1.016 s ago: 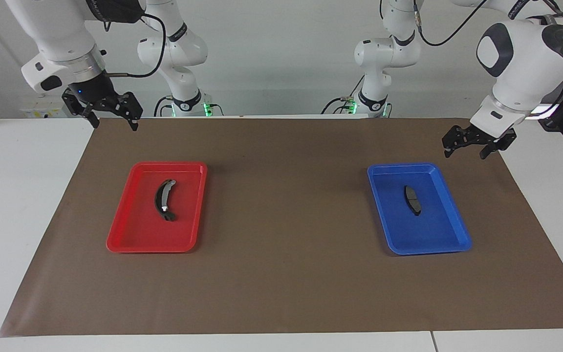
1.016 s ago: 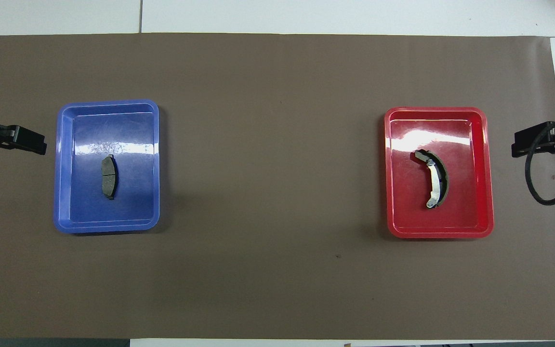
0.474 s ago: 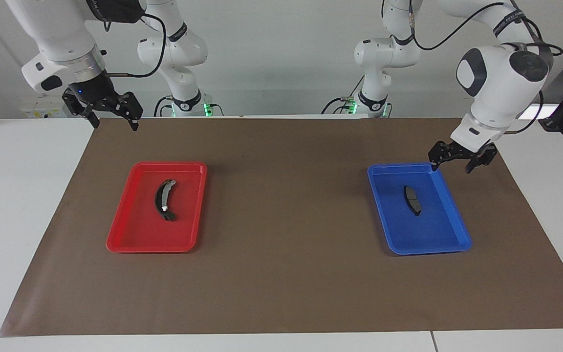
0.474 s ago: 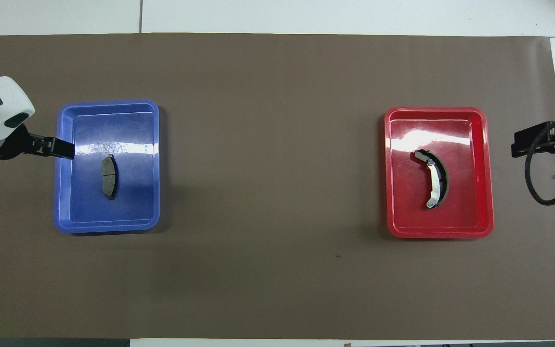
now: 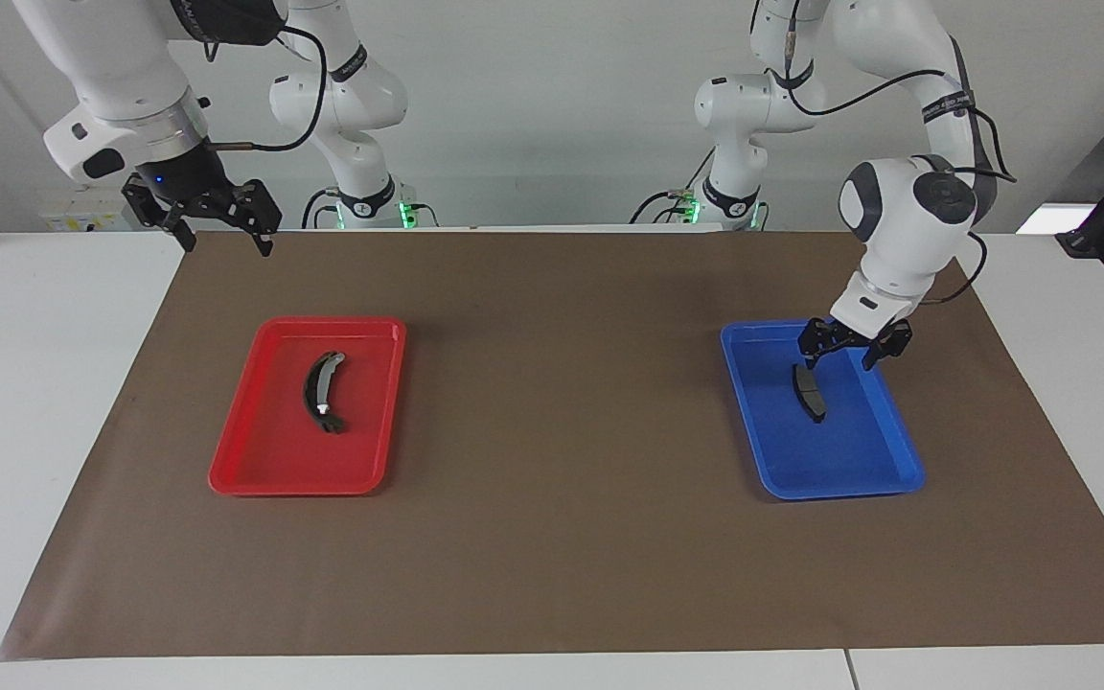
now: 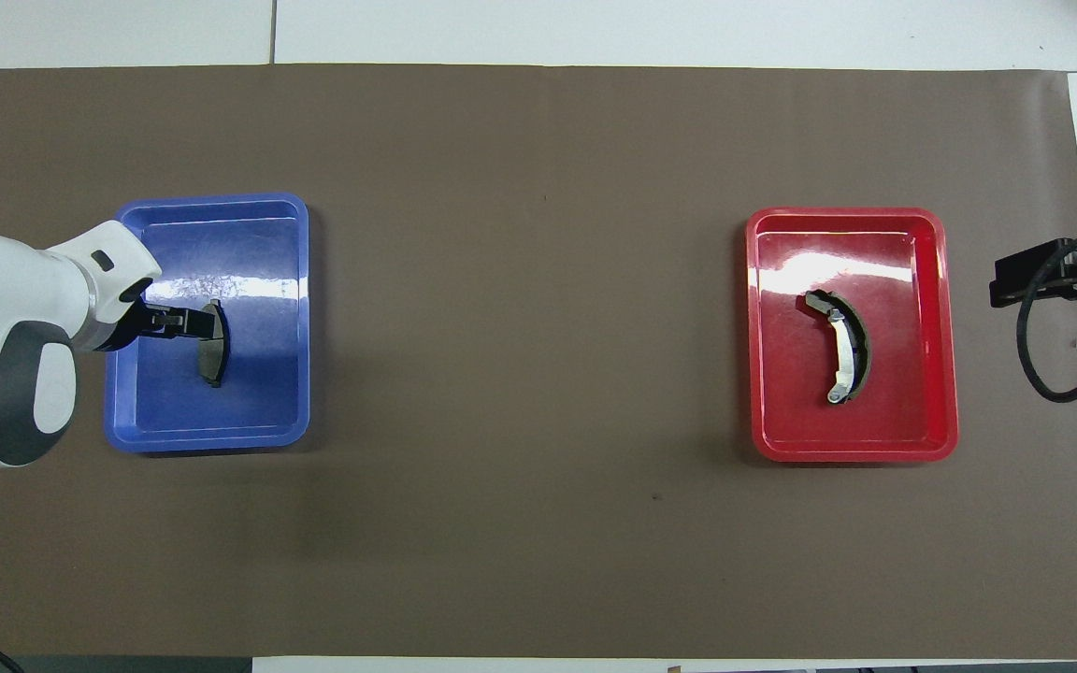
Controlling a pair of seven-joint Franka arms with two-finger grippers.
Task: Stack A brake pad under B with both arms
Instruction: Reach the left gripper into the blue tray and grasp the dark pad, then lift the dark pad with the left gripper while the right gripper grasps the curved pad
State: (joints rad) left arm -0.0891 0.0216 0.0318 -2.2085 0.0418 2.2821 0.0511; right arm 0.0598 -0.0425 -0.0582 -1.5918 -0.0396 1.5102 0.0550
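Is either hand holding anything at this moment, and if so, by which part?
Nothing is held. The left hand hangs open over the A brake pad in the blue tray; the right hand waits open, away from B.

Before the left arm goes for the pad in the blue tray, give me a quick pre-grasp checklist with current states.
1. Left gripper over the A brake pad: ok.
2. Left gripper's fingers apart: ok.
3. Pad lies flat in the blue tray, not yet gripped: ok.
4. Fingers straddle the pad's width: cannot tell.
5. B untouched in the red tray: ok.
6. Right gripper waits, raised, open, clear of the red tray: ok.
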